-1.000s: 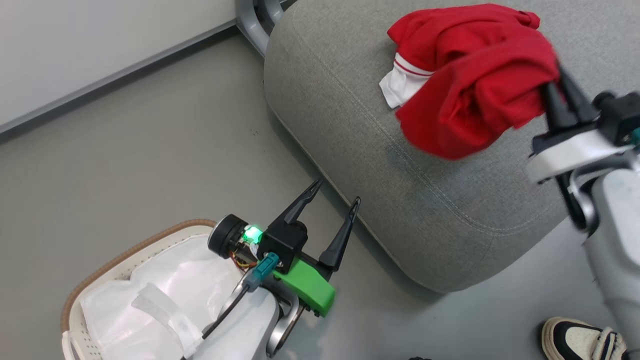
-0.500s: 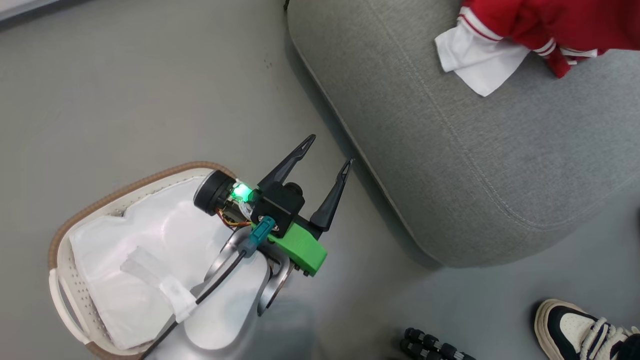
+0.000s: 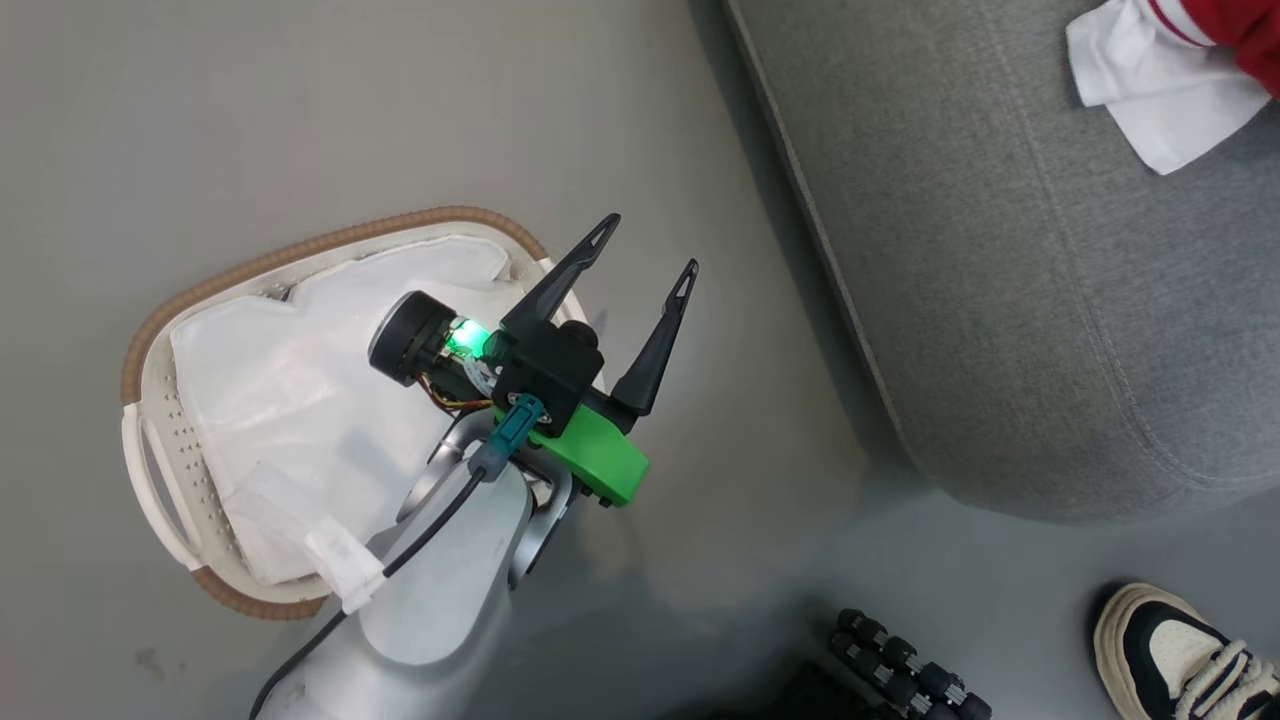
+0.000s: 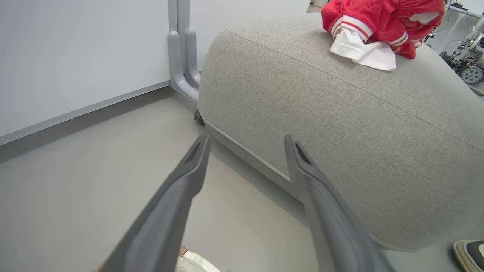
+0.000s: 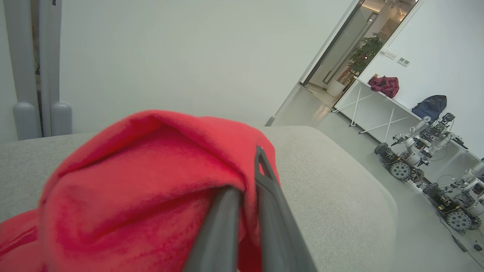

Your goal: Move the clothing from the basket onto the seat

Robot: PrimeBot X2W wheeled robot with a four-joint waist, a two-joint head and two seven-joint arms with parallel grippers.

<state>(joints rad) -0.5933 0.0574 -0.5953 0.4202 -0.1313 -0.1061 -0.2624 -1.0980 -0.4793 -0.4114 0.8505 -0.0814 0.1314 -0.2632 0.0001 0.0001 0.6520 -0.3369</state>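
My left claw point(image 3: 650, 243) has two long, tapering black fingers point(image 3: 562, 278) with triangular cut-outs at the tips, set on a black block point(image 3: 545, 375). At five o'clock from the block is a bright green bracket point(image 3: 590, 465). At nine o'clock there is a round black camera barrel point(image 3: 400, 340) and a glowing green light point(image 3: 462, 338). A teal connector point(image 3: 510, 432) feeds a black cable point(image 3: 420, 545) along the silver-grey forearm point(image 3: 450, 590). My right claw point(image 5: 244, 170) looks dark grey.

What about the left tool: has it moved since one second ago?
Yes. The left tool has drawn back from the seat, toward the basket.
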